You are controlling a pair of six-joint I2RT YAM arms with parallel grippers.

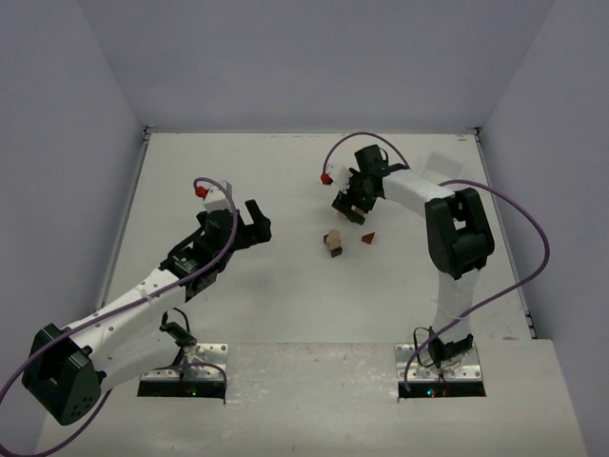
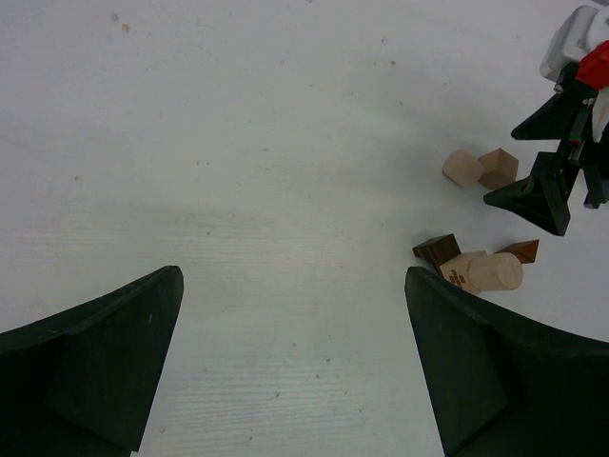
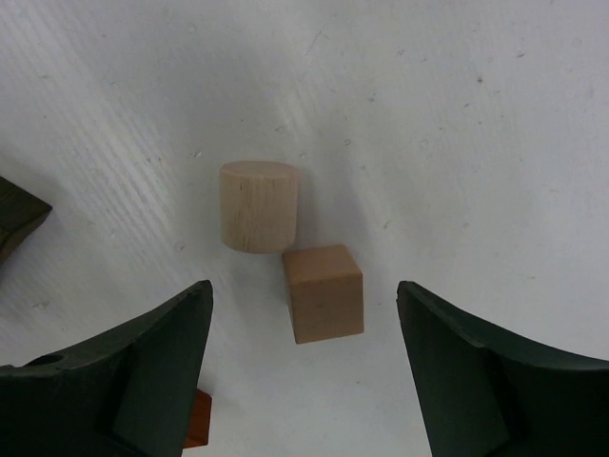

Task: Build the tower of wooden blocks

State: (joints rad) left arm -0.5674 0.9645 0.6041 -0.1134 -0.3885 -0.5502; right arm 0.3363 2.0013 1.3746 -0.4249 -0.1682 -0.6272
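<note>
A white table [image 1: 285, 171] stands enclosed by pale grey walls [image 1: 314, 57].

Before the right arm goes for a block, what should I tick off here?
1. Right claw open: ok.
2. Cube inside that claw's gap: ok, about centred.
3. Cube free of neighbours: not ok, the cylinder sits at its corner and seems to touch it.
4. Left claw out of the way: ok, open and apart from the pile.
5. Right claw's height: cannot tell.
6. Pile fit to build on: cannot tell, too small to read.
</note>
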